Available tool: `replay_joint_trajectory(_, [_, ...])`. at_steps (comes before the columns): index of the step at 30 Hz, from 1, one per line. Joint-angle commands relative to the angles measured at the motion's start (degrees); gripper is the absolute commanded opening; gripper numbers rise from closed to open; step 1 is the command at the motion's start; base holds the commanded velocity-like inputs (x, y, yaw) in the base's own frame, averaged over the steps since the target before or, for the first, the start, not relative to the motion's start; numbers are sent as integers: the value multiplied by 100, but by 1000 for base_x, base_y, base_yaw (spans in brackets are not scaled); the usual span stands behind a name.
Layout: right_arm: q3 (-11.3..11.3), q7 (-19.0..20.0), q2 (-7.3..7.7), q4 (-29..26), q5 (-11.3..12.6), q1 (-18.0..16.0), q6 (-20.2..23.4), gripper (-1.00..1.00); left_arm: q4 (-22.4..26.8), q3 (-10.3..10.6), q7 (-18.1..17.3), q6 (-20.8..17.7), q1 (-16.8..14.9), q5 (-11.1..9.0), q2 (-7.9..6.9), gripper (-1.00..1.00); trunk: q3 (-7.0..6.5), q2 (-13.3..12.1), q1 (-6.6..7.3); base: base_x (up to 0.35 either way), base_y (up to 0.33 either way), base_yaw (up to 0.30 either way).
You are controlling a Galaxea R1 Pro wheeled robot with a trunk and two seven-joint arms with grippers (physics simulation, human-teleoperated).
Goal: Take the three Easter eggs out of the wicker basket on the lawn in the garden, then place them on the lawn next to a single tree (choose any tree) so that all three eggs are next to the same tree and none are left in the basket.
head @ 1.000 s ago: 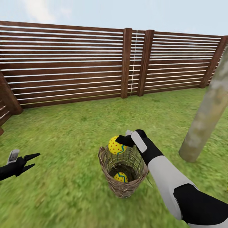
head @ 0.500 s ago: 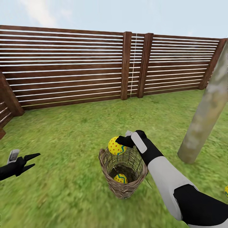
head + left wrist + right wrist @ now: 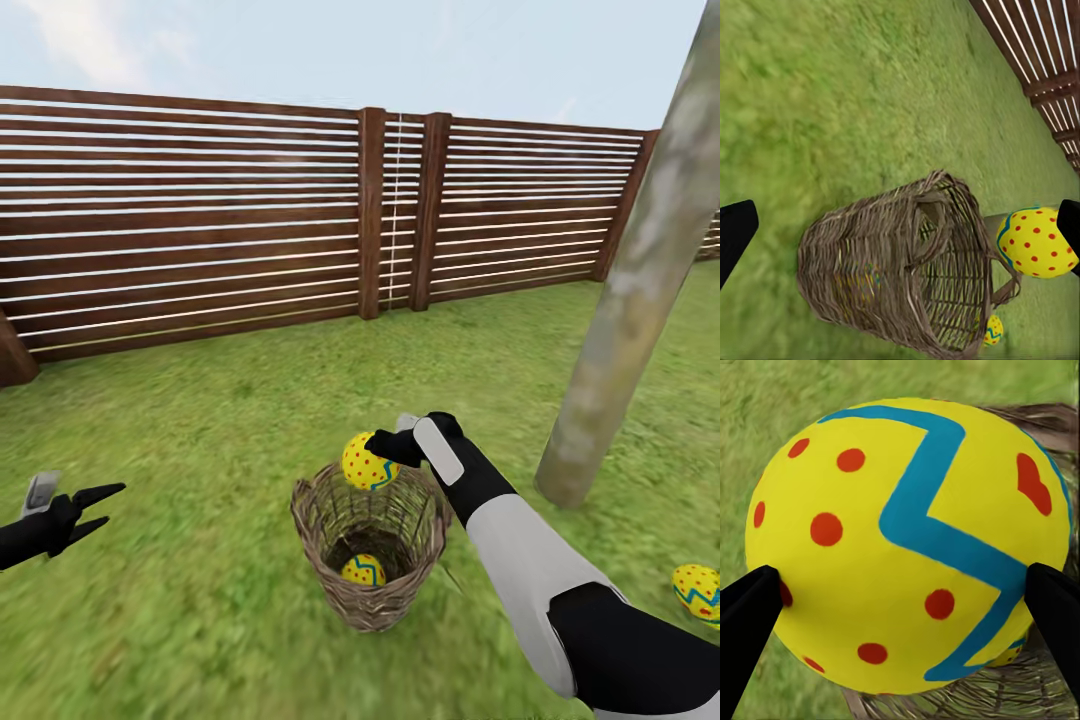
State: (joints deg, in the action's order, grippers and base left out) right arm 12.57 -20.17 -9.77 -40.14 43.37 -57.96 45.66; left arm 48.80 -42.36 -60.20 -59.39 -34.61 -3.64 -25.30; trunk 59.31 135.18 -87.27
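Note:
My right gripper [image 3: 385, 447] is shut on one Easter egg [image 3: 366, 462], yellow with red dots and a blue zigzag, and holds it just above the far rim of the wicker basket [image 3: 368, 600]. In the right wrist view that egg [image 3: 907, 547] sits between the two dark fingertips [image 3: 746, 637]. A second egg [image 3: 364, 571] lies at the bottom of the basket. The third egg [image 3: 698, 590] rests on the lawn [image 3: 200, 420] at the right, near the pale grey tree trunk [image 3: 615, 310]. My left gripper [image 3: 108, 505] hangs open at the far left, holding nothing, and its view shows the basket [image 3: 900, 277].
A dark brown slatted fence [image 3: 200, 210] closes the garden behind the basket. The tree trunk rises close to my right arm on its right side. Open grass stretches between the basket, the fence and the trunk.
The whole view has swung to the right, so basket and trunk sit further left in the picture and the egg on the grass has come into view. My right gripper still holds its egg.

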Motion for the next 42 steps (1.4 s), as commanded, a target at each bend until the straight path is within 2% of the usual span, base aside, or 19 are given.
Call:
replay_joint_trajectory(1, [17, -57, 0, -3, 51, -5, 1, -100, 3, -27, -1, -47, -2, -33, -6, 100, 0, 2, 0, 51, 0, -250])
replay_joint_trajectory(5, [18, -57, -1, -3, 33, -4, -4, -100, 6, -61, -18, -47, -1, -42, -4, 100, -19, 2, 0, 10, 0, -250])
replay_joint_trajectory(7, [18, -57, -2, 6, 31, -4, -4, -100, 6, -67, -192, -47, 0, -34, -8, 100, -28, 2, 0, 1, 0, -250])
replay_joint_trajectory(9, [18, -57, -2, 13, 31, -4, -11, -100, 6, -68, -411, -47, 2, 5, -10, 100, -74, -78, 44, 0, 0, -250])
replay_joint_trajectory(14, [-9, -50, 13, -16, 56, -10, -23, -100, 6, -62, -482, -47, 2, 20, -10, 100, -190, -279, 154, 0, 0, -250])
replay_joint_trajectory(16, [-15, -32, 86, -26, 81, -12, -147, -100, 6, -64, -484, -47, 5, 21, -10, 100, -236, -359, 198, 0, 0, -250])
replay_joint_trajectory(19, [-56, 305, 181, -29, 79, -13, -224, -100, 6, -62, -484, -47, -1, 21, -10, 100, -308, -479, 264, 0, 0, -245])
replay_joint_trajectory(22, [-369, 431, 374, -132, 83, -13, -226, -100, 6, -62, -484, -47, 2, 21, -10, 100, -381, -600, 329, 0, 0, -228])
replay_joint_trajectory(24, [-562, 446, 536, -282, 88, -13, -214, -100, 10, -62, -484, -47, 3, 21, -10, 100, -431, -680, 373, 0, 0, -221])
replay_joint_trajectory(25, [-611, 457, 671, -340, 90, -13, -216, -100, 13, -62, -484, -47, 4, 21, -10, 100, -456, -720, 395, 0, 0, -220])
replay_joint_trajectory(28, [-760, 528, 923, -385, 87, -16, -223, -100, 15, -62, -484, -47, 2, 17, -10, 100, -531, -840, 461, 0, 0, -219])
replay_joint_trajectory(32, [-825, 524, 1005, -352, 46, 10, -245, -100, 15, -58, -484, -47, 5, 14, -10, 100, -631, -1001, 549, 0, 0, -218])
replay_joint_trajectory(36, [-799, 508, 1012, -321, 0, 378, -575, -100, 38, -8, -484, -47, 3, 12, 1, 100, -731, -1161, 637, 0, 0, -218])
replay_joint_trajectory(41, [-783, 507, 1010, -319, -12, 657, -679, -100, 47, 33, -484, -47, 3, 12, 3, 100, -856, -1362, 747, 0, 0, -216])
replay_joint_trajectory(42, [-782, 517, 1012, -326, -11, 711, -680, -100, 49, 109, -484, -47, 2, 12, 7, 100, -881, -1402, 769, 0, 0, -216])
